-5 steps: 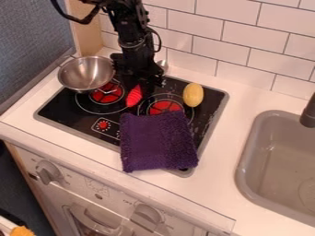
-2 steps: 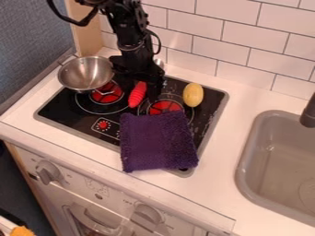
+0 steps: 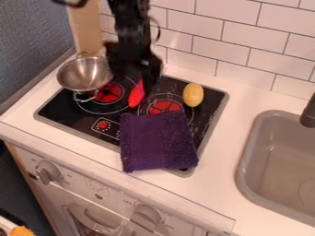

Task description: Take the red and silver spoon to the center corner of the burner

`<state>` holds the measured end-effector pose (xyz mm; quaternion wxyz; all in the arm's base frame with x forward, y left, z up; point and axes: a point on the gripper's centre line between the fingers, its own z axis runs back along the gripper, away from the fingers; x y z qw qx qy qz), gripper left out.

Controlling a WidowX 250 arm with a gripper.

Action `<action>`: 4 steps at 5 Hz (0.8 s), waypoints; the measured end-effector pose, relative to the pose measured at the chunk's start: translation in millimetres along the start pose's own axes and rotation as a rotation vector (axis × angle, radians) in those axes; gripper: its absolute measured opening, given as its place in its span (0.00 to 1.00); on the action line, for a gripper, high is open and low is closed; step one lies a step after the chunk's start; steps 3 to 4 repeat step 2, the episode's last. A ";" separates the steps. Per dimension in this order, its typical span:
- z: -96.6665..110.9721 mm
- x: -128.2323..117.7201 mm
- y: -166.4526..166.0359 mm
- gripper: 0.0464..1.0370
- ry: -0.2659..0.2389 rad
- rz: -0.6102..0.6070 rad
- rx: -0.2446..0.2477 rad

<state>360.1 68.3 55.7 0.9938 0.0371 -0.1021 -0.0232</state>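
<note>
Spoon (image 3: 137, 94): red handle over the black burner top (image 3: 67, 109), aslant between the left red ring (image 3: 109, 93) and the right red ring (image 3: 165, 107), its near end just short of the purple cloth (image 3: 159, 142). Gripper (image 3: 140, 83) right at the far part of the handle, pointing down; it is opening, but how wide it stands cannot be told. Nor can it be told whether the handle rests on the surface or is a little raised. Step in hand, by judgement: the release, with the gripper opening and rising off the spoon. Next move calls for rising clear of the handle; which spot the wording means by the middle corner is unclear. Pot (image 3: 84, 74) beside the arm on the left, yellow oval thing (image 3: 193, 94) to the right: a wide swing could knock either. Slim handle likely to pivot if pinched off balance; near end might snag the cloth. Let go fully, then lift clear.
</note>
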 end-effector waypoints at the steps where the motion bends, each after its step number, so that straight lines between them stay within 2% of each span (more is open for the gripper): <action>1: 22.6 7.1 0.7 0.96 -0.059 0.004 0.012; 2: 39.9 8.7 -6.4 0.96 -0.113 -0.020 0.003; 4: 39.9 8.7 -6.4 0.96 -0.113 -0.020 0.003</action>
